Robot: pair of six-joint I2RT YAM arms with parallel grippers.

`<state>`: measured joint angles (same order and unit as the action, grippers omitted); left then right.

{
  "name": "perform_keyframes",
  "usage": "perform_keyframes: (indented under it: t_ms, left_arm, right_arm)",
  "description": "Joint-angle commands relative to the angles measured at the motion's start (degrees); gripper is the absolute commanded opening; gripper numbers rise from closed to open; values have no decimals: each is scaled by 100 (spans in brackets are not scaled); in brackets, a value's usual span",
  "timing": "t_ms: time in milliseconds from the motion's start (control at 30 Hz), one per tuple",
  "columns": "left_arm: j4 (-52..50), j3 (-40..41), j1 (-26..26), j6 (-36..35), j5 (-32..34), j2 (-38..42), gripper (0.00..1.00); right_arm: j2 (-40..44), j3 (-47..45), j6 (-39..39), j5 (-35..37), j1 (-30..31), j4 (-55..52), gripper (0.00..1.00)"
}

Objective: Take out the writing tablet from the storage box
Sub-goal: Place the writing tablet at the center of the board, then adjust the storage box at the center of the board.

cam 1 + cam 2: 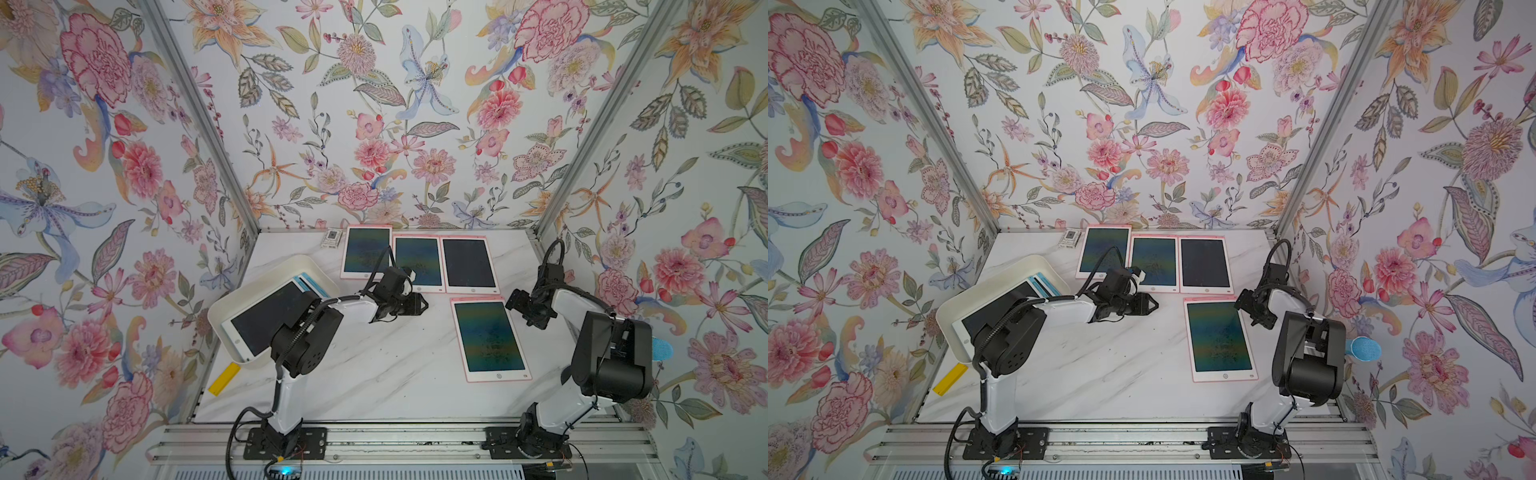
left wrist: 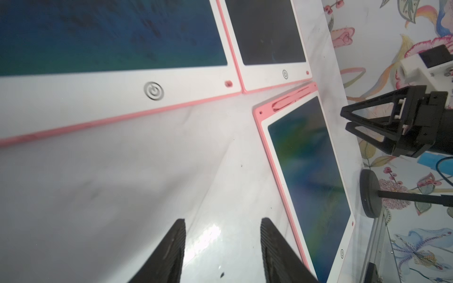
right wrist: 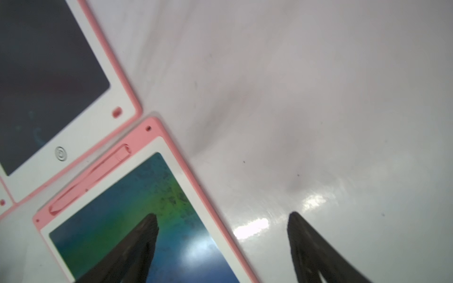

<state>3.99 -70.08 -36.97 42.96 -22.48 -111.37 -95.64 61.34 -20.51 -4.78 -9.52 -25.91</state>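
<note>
Stood on a white marbled surface (image 1: 374, 374) between flower-papered walls. Showed four pink-edged tablets (image 1: 488, 336) already laid flat: three in a row just beyond the left pincer (image 1: 417, 305), one just beside the right pincer (image 1: 515, 303). Gripped nothing with either: left moderately parted, right spread wide. Seemed well along, yet not finished. Behind the left pincer, back by its elbow, left the cream storage box (image 1: 270, 272) with a writing tablet (image 1: 266, 311) uppermost, white-framed, dark-screened, partly hidden by the arm, over blue-edged ones (image 1: 309, 282).
</note>
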Motion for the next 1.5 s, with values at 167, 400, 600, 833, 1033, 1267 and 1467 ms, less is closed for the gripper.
perform_keyframes:
  t_ms: [167,400,600,833,1033,1267,1467]
  left_arm:
    - [-1972,-120,598,-1020,2207,2112,56]
    - [-2494,1216,2514,-1052,2358,3407,57]
    - [-2140,2244,4459,-1038,1747,3789,59]
    - [-1721,2310,4925,-997,1603,3397,59]
    - [-1400,2340,4802,-954,1111,2946,56]
    - [-1206,2589,4324,-887,841,2764,55]
    - [-1094,2645,3911,-745,740,2688,54]
  right_arm:
    - [-257,1645,211,-26,1579,-229,81]
    - [-1183,2965,-95,-507,3305,-116,80]
    - [-2511,4842,321,-1493,4121,-392,78]
    - [-4180,7174,504,-2275,4832,-663,75]
    - [-5302,8718,477,-2547,5253,-759,72]
    - [-5492,8951,584,-2458,5434,-673,70]
    - [-5481,8874,602,-2533,5459,-680,67]
